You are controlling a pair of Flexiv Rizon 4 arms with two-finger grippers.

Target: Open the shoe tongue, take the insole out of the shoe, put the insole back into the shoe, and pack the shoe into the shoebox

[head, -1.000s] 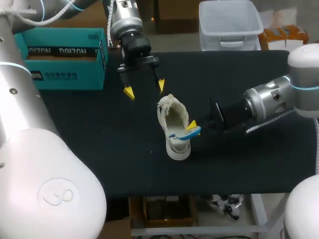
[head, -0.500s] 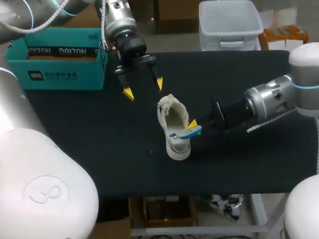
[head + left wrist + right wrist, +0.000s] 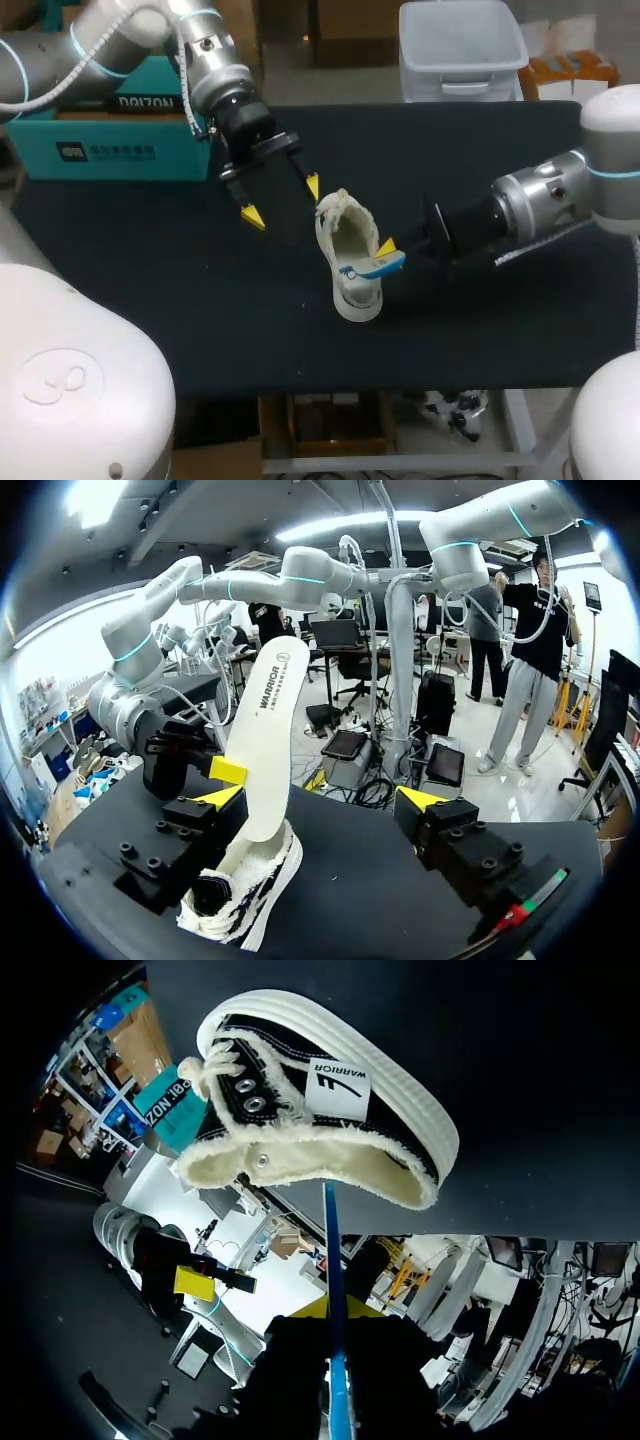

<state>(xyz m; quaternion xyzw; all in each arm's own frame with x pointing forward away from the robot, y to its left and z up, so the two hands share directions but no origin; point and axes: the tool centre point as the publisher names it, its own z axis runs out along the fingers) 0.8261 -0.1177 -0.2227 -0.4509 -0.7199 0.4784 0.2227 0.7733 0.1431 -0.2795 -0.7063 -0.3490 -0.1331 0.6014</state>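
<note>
Farthest left, the teal shoebox (image 3: pixel 110 150) sits open at the back corner of the table (image 3: pixel 200 300), well apart from the work. It is the last stop, so I judge it is parked there to keep the middle free.

Next is my left gripper (image 3: pixel 282 200), hanging above the table between the box and the shoe. Its two yellow tips are spread wide and hold nothing. From its wrist camera the shoe lies ahead of and just beside one finger, so I read it as waiting near enough to steady the shoe or hold the tongue back if the shoe drags.

In the middle the pale shoe (image 3: pixel 345 290) rests on the table with its opening up and its collar splayed wide, which gives the insole a clear path.

The insole (image 3: pixel 378 267), white with a blue underside, is wholly out of the shoe, its lower end just above the opening. The left wrist view shows it standing nearly upright.

To the right, my right gripper (image 3: pixel 388 256) comes in low from that side and is pinched on the insole's side edge, partway along its length, with the insole edge-on between its fingers in its own wrist view. Gripping the side edge lets the length slide along the shoe's opening. Whether this is the pull-out or the return I cannot tell.
</note>
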